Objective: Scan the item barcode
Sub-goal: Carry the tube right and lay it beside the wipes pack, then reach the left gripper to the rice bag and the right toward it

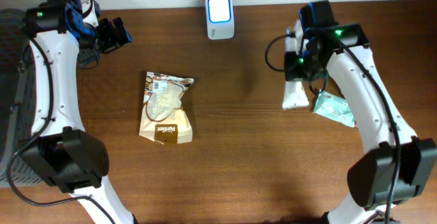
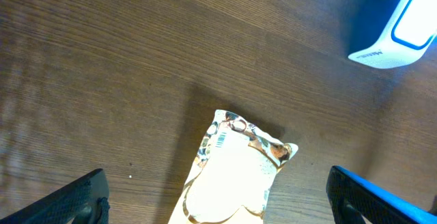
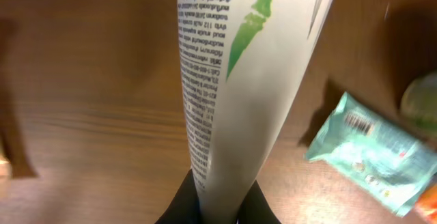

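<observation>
The right gripper [image 3: 218,207] is closed tight on a white tube [image 3: 239,80], at 4 o'clock from the scanner [image 1: 220,16]. Its print includes "250 ml". The left gripper [image 1: 119,34] stands wide open and empty, at 10 o'clock of the snack bag [image 1: 167,108], which carries a barcode [image 2: 222,140].

The left arm [image 1: 58,80] and right arm [image 1: 372,91] are showing white shells, black joints and green lights. Black cables are looping around them; blue trim is edging the left claw [image 1: 119,34]'s dark fingers [image 2: 382,207].
</observation>
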`<state>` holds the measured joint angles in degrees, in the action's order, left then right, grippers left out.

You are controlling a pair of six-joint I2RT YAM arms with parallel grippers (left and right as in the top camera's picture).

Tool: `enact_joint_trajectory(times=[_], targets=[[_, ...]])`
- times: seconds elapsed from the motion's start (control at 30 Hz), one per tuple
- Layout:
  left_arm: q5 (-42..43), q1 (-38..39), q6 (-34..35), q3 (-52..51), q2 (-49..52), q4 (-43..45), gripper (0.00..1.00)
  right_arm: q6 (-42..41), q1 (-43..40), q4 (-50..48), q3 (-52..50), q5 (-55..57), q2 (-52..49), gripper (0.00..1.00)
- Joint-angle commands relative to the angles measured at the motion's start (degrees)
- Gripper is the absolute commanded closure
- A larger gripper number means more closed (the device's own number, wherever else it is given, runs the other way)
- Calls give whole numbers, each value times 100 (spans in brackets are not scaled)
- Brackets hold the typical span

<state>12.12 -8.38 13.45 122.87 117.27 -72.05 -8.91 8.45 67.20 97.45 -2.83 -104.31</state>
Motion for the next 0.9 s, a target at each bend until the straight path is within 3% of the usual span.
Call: enact_joint_trajectory(times=[0.0, 0.13, 0.37, 0.47, 0.57, 0.67, 0.87], targets=[[4, -15, -31, -2, 24, -7, 1, -216, -319, -433, -739, 39, -107, 96], [4, -15, -31, -2, 24, -7, 1, -208, -758, -1541, -1685, 345, -107, 96], [4, -15, -31, -2, 24, -7, 1, -190, -1519, -2452, -2614, 356, -107, 95], [2, -15, -31, -2, 24, -7, 1, -190, -1766, -2503, -2667, 350, -107, 85], [4, -15, -31, -2, 24, -7, 1, -186, -1832, -2479, -2651, 321, -105, 61], [4, -15, -31, -2, 24, -7, 1, 157, -1818, -2159, -2326, -404, -103, 49], [4, -15, -28, -2, 24, -7, 1, 315, -1436, -883, -702, -2006, -50, 46]])
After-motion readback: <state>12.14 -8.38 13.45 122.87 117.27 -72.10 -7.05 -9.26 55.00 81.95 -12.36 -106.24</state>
